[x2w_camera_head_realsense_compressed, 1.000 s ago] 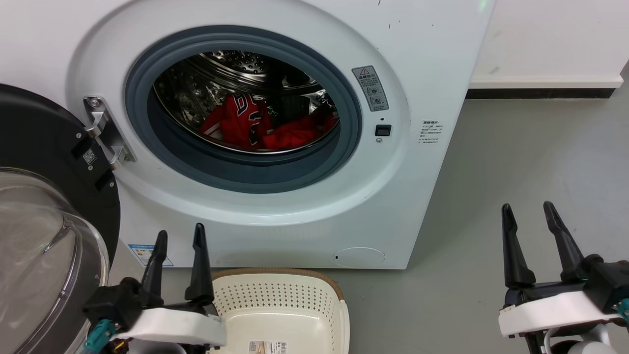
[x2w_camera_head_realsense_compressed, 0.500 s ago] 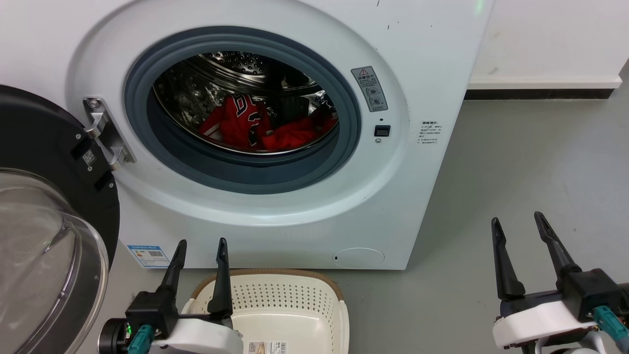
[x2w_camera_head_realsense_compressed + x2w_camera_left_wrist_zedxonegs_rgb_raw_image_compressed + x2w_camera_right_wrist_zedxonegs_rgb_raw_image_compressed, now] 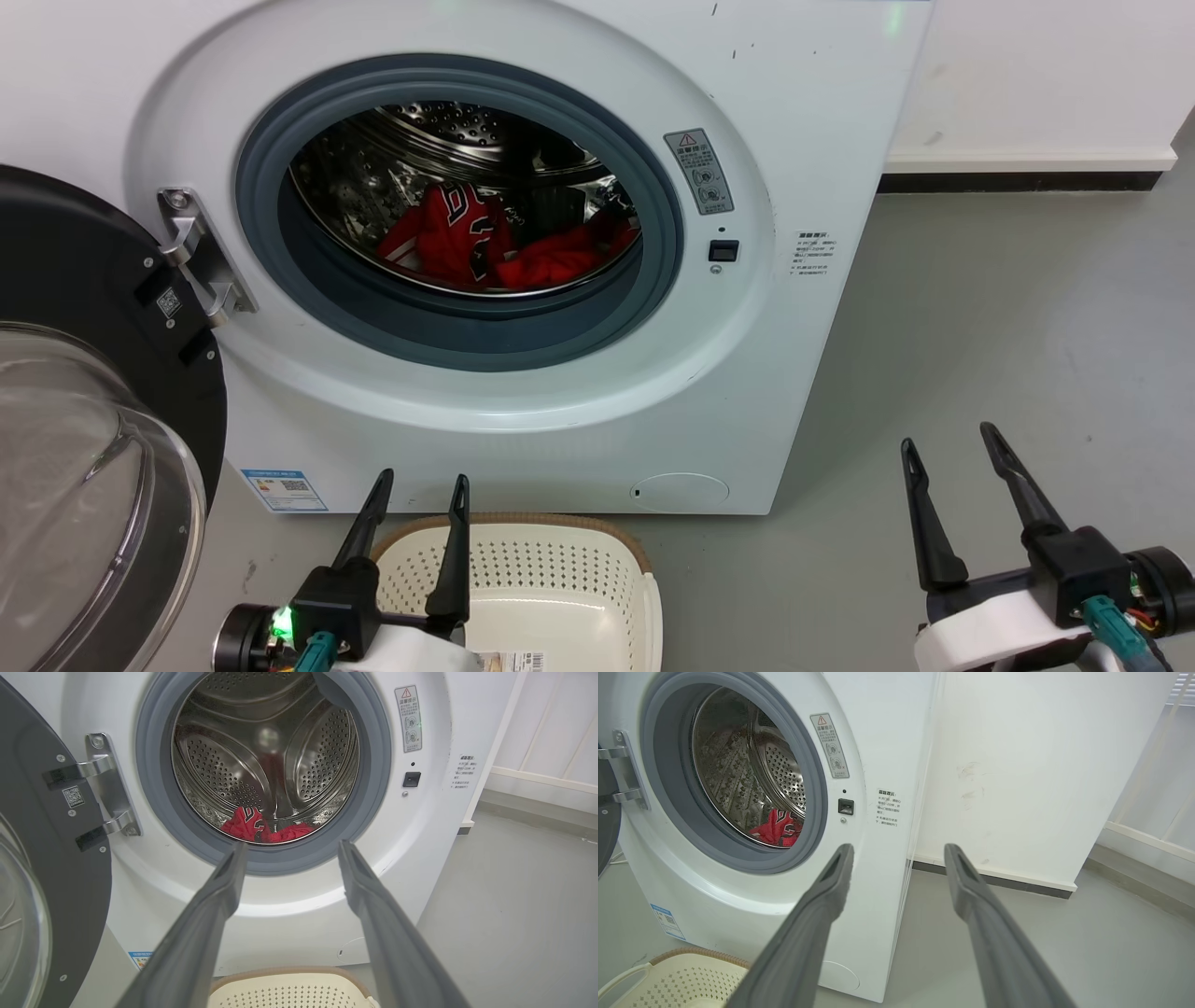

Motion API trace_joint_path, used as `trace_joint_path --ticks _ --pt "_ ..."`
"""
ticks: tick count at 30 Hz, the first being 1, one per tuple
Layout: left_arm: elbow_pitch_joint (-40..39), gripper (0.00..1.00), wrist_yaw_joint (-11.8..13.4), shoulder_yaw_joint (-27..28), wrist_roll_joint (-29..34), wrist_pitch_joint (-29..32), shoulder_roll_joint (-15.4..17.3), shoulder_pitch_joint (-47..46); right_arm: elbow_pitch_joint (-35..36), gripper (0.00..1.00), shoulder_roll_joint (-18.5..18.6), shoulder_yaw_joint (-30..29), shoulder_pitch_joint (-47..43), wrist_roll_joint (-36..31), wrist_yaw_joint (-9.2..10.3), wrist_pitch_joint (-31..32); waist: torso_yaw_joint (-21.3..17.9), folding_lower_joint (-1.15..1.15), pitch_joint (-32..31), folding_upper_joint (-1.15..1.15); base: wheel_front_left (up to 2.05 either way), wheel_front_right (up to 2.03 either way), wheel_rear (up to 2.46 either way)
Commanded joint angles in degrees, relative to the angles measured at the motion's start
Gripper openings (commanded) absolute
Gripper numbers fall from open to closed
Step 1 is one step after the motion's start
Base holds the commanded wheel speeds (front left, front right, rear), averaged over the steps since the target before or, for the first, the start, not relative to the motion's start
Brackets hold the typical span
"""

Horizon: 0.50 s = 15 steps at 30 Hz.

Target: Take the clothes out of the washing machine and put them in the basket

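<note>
Grey floor, one washing machine, two clothes inside, one basket, left pincer and right pincer released

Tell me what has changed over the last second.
In the head view the left gripper slid rightward and lower, and the right gripper slid leftward and lower, so the two drew closer together. Both stayed open and empty; nothing was grasped or released. The clothes still lie inside the washing machine, its door still hangs open, and the basket is unmoved.
</note>
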<state>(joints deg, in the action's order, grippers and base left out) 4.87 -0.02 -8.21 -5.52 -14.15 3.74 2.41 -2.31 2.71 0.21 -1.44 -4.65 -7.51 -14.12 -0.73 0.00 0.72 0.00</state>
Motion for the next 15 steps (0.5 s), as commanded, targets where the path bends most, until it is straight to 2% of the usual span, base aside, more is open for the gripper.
trace_joint_path --ticks 1,15 --pt "-0.41 1.00 -0.13 0.38 1.20 -0.44 0.06 -0.09 -0.90 1.00 0.29 -0.09 -0.73 -0.85 0.04 -0.56 -0.01 0.00 0.03 0.00 0.00 0.00 0.00" --pt "1.92 1.00 -2.15 1.66 2.50 -1.09 -0.71 0.34 -4.01 1.00 0.25 -0.43 -0.01 -1.32 0.04 -1.10 -0.33 0.00 -0.12 0.00 0.00 0.00 0.00"
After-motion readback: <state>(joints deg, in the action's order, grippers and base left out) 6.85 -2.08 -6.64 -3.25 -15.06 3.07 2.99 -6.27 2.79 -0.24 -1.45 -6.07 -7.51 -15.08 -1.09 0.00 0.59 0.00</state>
